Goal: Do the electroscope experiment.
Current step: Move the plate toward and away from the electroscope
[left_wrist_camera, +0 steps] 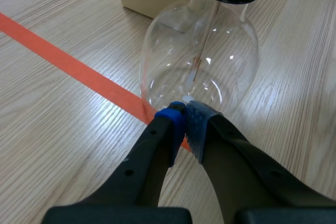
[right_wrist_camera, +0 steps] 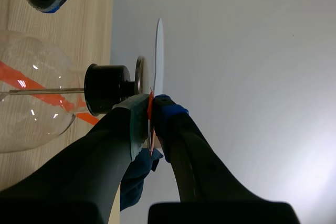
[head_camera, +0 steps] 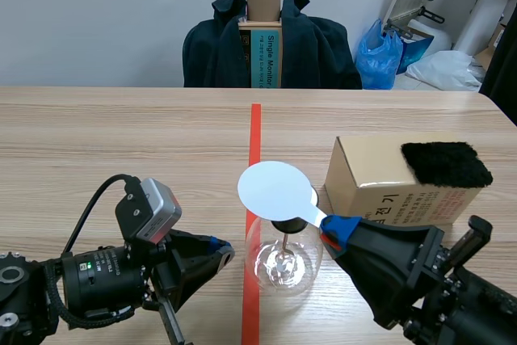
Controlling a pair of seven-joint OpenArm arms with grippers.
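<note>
a: how do the left jaws stand?
b: closed, the pads [left_wrist_camera: 170, 121] pressed together with nothing between them. the tips sit beside the flask [left_wrist_camera: 199, 61], with a clear gap between.
a: and the right jaws?
b: clamped on the handle of a thin white disc [right_wrist_camera: 159, 51], one pad on each face.
a: where is the disc?
b: held flat over the black stopper [right_wrist_camera: 107, 88] in the flask's neck, just above a small metal plate [right_wrist_camera: 140, 74] on the stopper. whether disc and plate touch, i can't tell.
a: and the flask itself?
b: upright on the surface [head_camera: 121, 143], standing just right of the orange line [head_camera: 255, 131], between the two arms. a thin rod [right_wrist_camera: 47, 91] runs from the stopper down into the glass.
a: what's around it?
b: a box [head_camera: 380, 183] just beside the flask, on the right arm's side, with a black fuzzy cloth [head_camera: 446, 163] lying on its top. beyond the surface's far edge there's a dark coat [head_camera: 315, 46] and a blue bag [head_camera: 378, 52].
</note>
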